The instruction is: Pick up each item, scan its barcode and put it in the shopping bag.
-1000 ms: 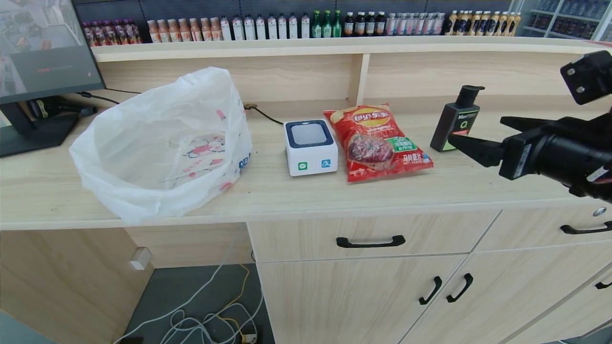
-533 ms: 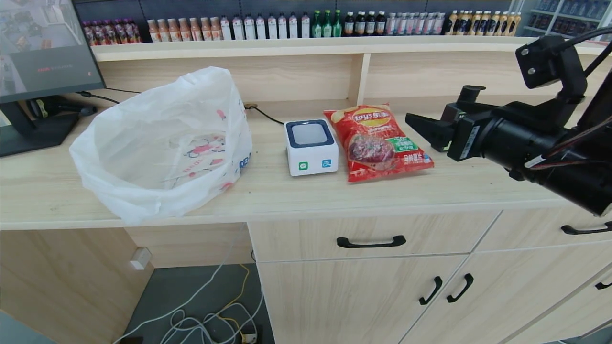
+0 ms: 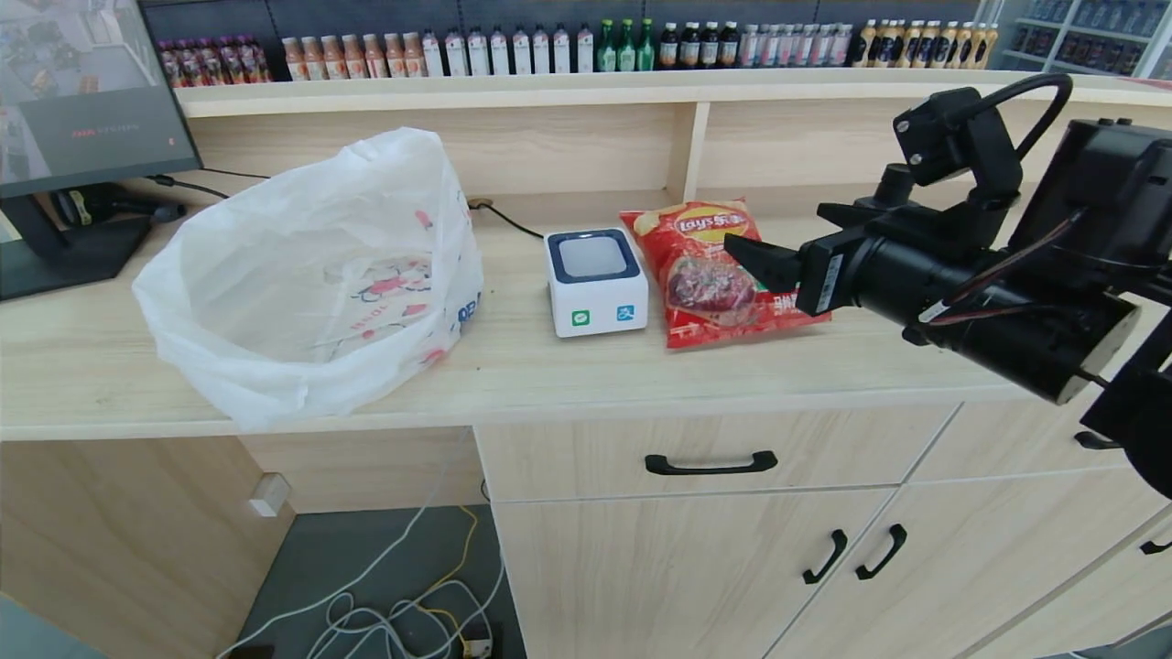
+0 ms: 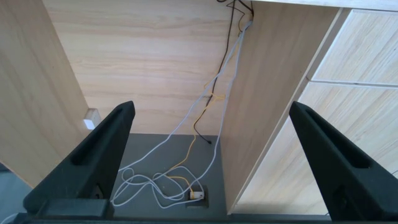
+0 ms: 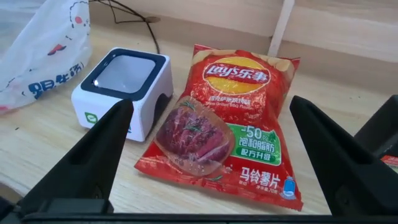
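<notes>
Wooden bench (image 3: 513, 366) held red chip bag (image 3: 700, 284) beside white scanner (image 3: 595, 284); right claw (image 3: 774, 227) hovered over it, wide open, empty; left claw (image 4: 211, 106) wide open, empty.

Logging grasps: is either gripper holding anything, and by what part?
Nothing is held. The right gripper is open, short of the chip bag; the left gripper is open too.

Shop checkout, wooden counter (image 3: 568, 371), rows of bottled drinks (image 3: 549, 50) behind, payment scanner (image 3: 595, 280), monitor (image 3: 87, 91)
</notes>
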Tool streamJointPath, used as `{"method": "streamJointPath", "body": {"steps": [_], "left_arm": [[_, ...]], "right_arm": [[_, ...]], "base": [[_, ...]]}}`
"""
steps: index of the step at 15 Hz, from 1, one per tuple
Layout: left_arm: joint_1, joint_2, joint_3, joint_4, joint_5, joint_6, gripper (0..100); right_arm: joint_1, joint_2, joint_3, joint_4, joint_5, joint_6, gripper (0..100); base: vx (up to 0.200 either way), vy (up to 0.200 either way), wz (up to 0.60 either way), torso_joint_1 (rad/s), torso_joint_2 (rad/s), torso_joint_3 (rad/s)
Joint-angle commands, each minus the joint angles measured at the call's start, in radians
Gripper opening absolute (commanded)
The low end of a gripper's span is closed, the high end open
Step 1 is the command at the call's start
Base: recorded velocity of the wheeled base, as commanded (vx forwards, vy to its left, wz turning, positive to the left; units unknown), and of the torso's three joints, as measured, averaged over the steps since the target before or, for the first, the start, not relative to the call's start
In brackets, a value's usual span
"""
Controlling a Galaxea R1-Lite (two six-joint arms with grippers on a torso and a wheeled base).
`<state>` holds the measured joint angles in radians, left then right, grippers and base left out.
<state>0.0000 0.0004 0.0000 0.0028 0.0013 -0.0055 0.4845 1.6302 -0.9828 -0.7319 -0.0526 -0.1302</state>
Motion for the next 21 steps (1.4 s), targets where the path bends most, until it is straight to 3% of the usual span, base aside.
{"method": "streamJointPath", "body": {"steps": [1,7,10,18,21], "left_arm": [[0.0,0.0,0.0,0.0,0.0,-0.001,100],[0.0,0.0,0.0,0.0,0.0,-0.001,100],[0.0,0.0,0.0,0.0,0.0,-0.001,100],[0.0,0.0,0.0,0.0,0.0,-0.001,100],[0.0,0.0,0.0,0.0,0.0,-0.001,100]], "right_arm": [[0.003,0.042,-0.007,-0.017,-0.003,0.0,100],[0.04,0.154,-0.109,-0.02,-0.044,0.003,100],[0.043,0.204,-0.234,0.035,-0.101,0.058,100],[0.005,0.263,-0.471,0.388,-0.105,0.095,100],[0.005,0.275,-0.622,0.552,-0.104,0.092,100]], "base": [[0.0,0.0,0.0,0.0,0.0,0.0],[0.0,0.0,0.0,0.0,0.0,0.0],[0.0,0.0,0.0,0.0,0.0,0.0],[0.0,0.0,0.0,0.0,0.0,0.0],[0.0,0.0,0.0,0.0,0.0,0.0]]}}
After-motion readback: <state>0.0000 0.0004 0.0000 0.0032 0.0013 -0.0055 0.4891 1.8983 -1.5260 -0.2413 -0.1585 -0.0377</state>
